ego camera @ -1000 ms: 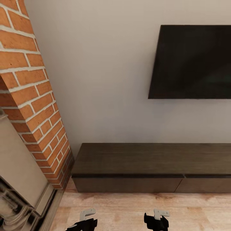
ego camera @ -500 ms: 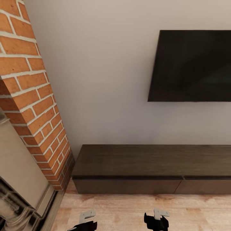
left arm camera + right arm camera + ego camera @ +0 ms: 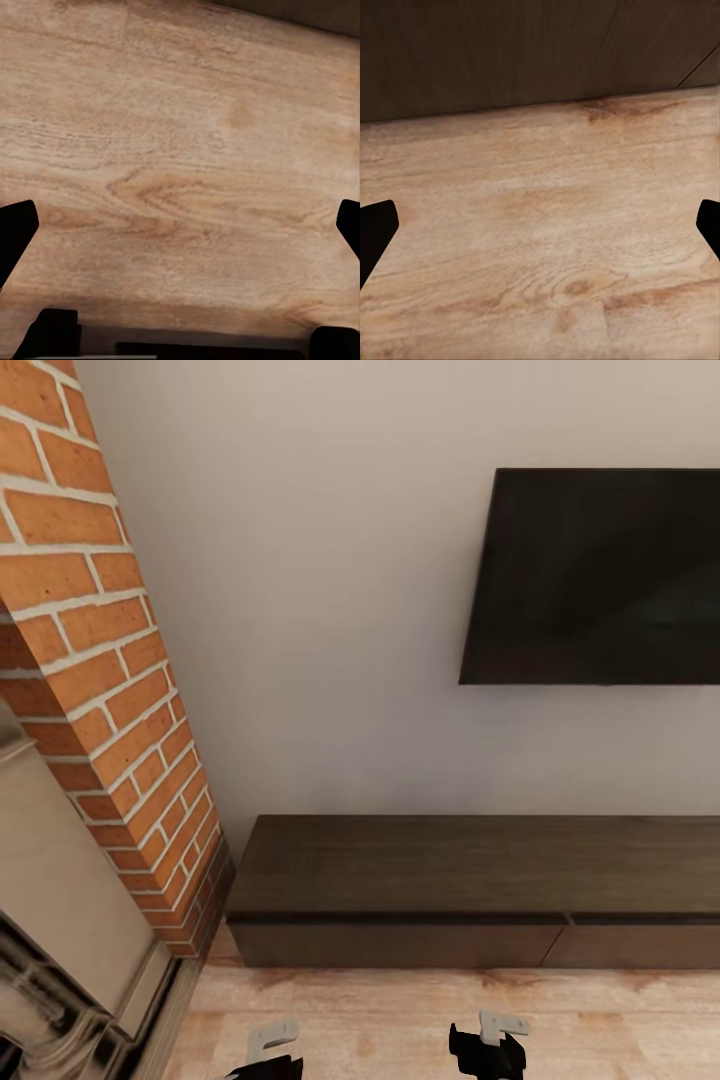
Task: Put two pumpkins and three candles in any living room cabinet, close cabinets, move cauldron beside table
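The long low dark-brown cabinet (image 3: 470,860) runs along the white wall, its two visible drawer fronts flush and shut. Its front (image 3: 510,52) also fills the far part of the right wrist view. My left gripper (image 3: 268,1052) and right gripper (image 3: 490,1042) hang low at the bottom edge of the head view, above the wood floor and short of the cabinet. In the left wrist view the left gripper (image 3: 180,225) stands open with only floor between its fingers. The right gripper (image 3: 540,225) is open too, with nothing held. Pumpkins, candles, cauldron and table are out of view.
A red brick chimney (image 3: 90,660) rises at the left above the beige fireplace (image 3: 60,920), close to the cabinet's left end. A dark TV screen (image 3: 600,575) hangs on the wall above the cabinet. Pale wood floor (image 3: 380,1010) lies between me and the cabinet.
The whole head view has shifted: TV, cabinet and bricks sit a little lower in the picture, so the camera has moved. The left gripper sits slightly lower at the picture's edge.
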You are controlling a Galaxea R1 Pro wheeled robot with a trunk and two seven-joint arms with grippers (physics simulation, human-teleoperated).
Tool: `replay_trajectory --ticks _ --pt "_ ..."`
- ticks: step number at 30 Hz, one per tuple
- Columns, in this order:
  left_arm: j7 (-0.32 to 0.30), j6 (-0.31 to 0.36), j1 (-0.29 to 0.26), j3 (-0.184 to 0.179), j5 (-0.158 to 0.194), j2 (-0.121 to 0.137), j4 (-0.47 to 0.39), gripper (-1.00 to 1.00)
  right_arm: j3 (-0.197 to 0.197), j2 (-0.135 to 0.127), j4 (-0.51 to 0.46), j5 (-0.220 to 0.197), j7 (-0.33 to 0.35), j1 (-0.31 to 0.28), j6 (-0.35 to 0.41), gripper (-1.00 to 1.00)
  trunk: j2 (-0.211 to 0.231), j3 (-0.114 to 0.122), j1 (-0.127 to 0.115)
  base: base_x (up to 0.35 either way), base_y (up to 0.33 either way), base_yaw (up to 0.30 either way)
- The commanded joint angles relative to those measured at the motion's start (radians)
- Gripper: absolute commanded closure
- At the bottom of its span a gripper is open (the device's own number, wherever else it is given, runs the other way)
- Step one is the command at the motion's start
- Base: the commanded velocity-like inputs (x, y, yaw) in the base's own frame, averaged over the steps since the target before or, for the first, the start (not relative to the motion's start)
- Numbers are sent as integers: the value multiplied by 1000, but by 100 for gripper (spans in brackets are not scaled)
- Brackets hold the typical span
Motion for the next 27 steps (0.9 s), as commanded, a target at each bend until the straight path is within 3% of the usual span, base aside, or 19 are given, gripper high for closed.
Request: replay_trajectory --ticks 1,19,27 --pt "1 -3 2 8 -10 -1 1 -100 8 1 2 -6 -3 -1 -3 -100 7 2 -4 0 0 0" --pt "1 -3 7 8 -10 -1 1 -100 8 1 2 -6 -2 -1 -2 -100 133 59 -73 0 0 0" --pt "1 -3 7 8 -10 -1 1 -100 8 1 2 -6 -2 -1 -2 -100 133 59 -73 0 0 0"
